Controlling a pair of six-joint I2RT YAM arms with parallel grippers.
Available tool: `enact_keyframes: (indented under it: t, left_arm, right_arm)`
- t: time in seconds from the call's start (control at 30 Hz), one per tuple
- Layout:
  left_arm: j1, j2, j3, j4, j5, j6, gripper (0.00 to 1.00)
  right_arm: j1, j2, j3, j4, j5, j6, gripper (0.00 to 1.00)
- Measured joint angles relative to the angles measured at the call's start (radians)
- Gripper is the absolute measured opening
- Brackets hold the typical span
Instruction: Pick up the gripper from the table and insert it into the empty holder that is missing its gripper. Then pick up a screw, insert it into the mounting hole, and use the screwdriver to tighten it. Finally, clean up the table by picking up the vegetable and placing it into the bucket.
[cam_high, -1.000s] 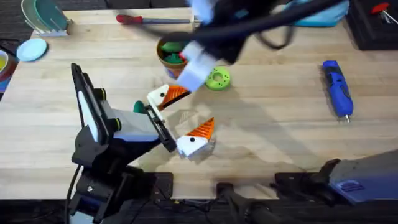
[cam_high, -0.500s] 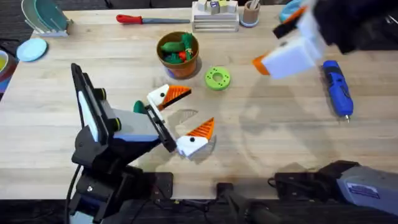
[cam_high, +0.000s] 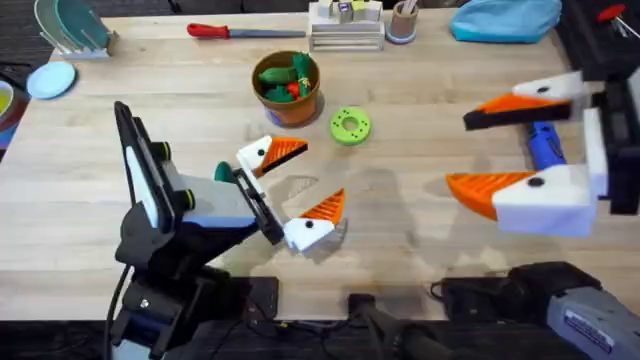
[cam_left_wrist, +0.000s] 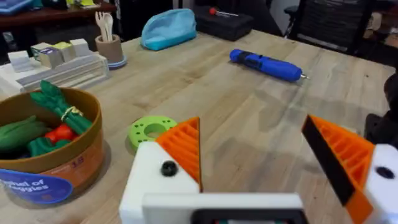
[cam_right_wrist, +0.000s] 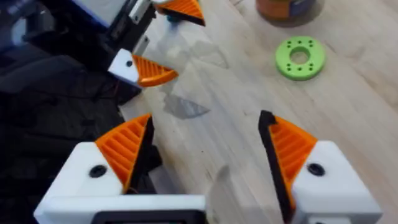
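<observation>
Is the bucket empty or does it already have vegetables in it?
Not empty. The bucket stands upright holding green and red vegetables, seen overhead and from the left wrist.

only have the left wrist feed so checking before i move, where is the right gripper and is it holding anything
Observer: The right gripper hangs over the right side of the table, open, with nothing between its fingers.
Operator: is it near the screwdriver
Observer: Yes. From overhead, the blue screwdriver shows between its two fingers, lying on the table below them.
Operator: anything behind the bucket i can't see
Observer: A red-handled tool lies along the far edge, to the left of the bucket.
</observation>
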Motion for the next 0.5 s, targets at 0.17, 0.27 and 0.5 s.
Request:
enact_keyframes:
  t: [0.17, 0.27, 0.5]
  left_arm:
    - [0.000, 0.000, 0.000, 0.000, 0.000, 0.000, 0.993]
    - [0.000, 0.000, 0.000, 0.000, 0.000, 0.000, 0.994]
    - [0.000, 0.000, 0.000, 0.000, 0.000, 0.000, 0.994]
  right_arm:
    - [0.019, 0.014, -0.029, 0.002, -0.031, -0.014, 0.993]
    - [0.032, 0.028, -0.029, 0.003, -0.041, -0.016, 0.992]
    - [0.036, 0.087, -0.029, 0.004, -0.048, -0.019, 0.992]
